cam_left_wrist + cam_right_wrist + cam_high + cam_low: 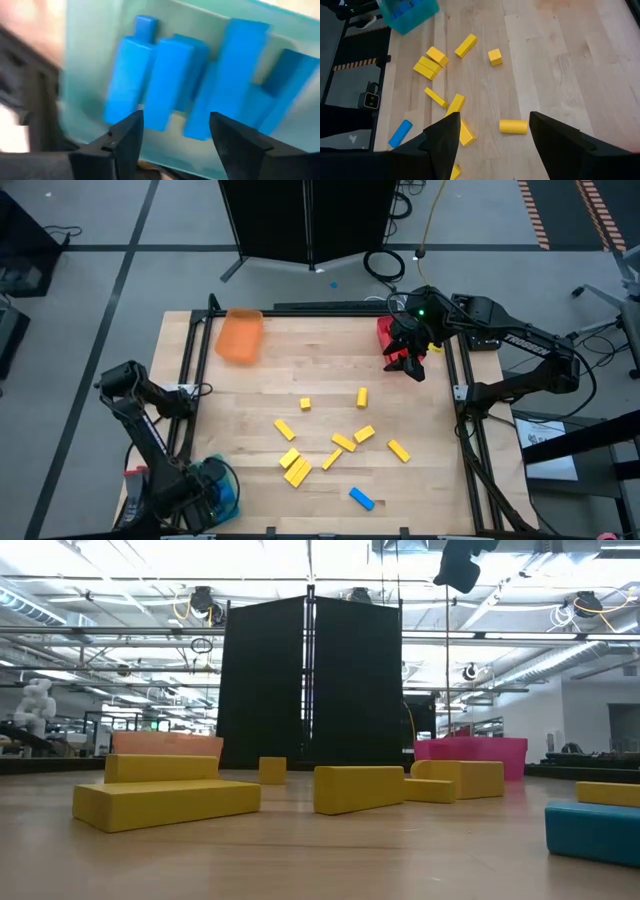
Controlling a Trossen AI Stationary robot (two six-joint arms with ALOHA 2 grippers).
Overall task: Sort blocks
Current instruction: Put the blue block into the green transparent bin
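At the near left corner of the table [300,360] the left gripper [175,121] hangs over a light blue tray [230,478]. Its two fingers are spread apart and nothing is between them. Just beyond the fingertips, inside this tray, lie the blue blocks [170,80]. I count at least four, side by side and partly on top of each other, but the exact number I cannot tell. One more blue block [361,499] lies alone on the wood near the front edge, to the right of the tray and apart from it. A little farther, in the middle of the table, the yellow blocks [343,443] are scattered. I count ten, though two of them at the near left of the group touch each other, so this count is not fully sure. Most lie close together, one is a bit to the right, and two stand apart on the far side of the group. All of them are well apart from both grippers. At the far edge there are two more trays: one orange tray [240,336] toward the left and one red tray [384,332] toward the right. The right gripper [492,120] is at the red tray, above its near right side. Its fingers are also spread wide and hold nothing, and in the right wrist view the yellow blocks lie on the wood well beyond them.
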